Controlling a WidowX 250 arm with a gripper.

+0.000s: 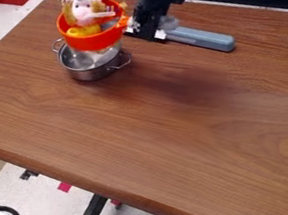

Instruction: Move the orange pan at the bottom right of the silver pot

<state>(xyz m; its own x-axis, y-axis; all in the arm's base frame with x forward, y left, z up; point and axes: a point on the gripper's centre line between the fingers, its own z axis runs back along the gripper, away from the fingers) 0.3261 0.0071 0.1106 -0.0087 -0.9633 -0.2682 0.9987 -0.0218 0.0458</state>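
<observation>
The camera view shows the orange pan [96, 40] at the upper left of the wooden table [180, 150], over the mouth of the silver pot [93, 74]. The black gripper [131, 25] is at the pan's right side, apparently clenched on its short handle [122, 22]. Whether the pan's underside touches the pot cannot be told. In the pan sit a pink and white toy [83, 6], a yellow piece [82, 31] and a pale fork-like item [98, 15]. A tool with a blue-grey handle [203, 39] lies on the table to the right, close to the gripper.

The step in hand looks to be the carry: the pan seems grasped, but the placing at the pot's lower right is not yet done. The next move calls for enough height to clear the pot's rim and its right loop handle [124, 60], then a path toward the camera and to the right, and a level descent onto the wood just beyond the pot. Held by one side, the loaded pan could tip and spill the toy, so a slow, steady motion would suit it. Letting go should wait until its base sits flat.
</observation>
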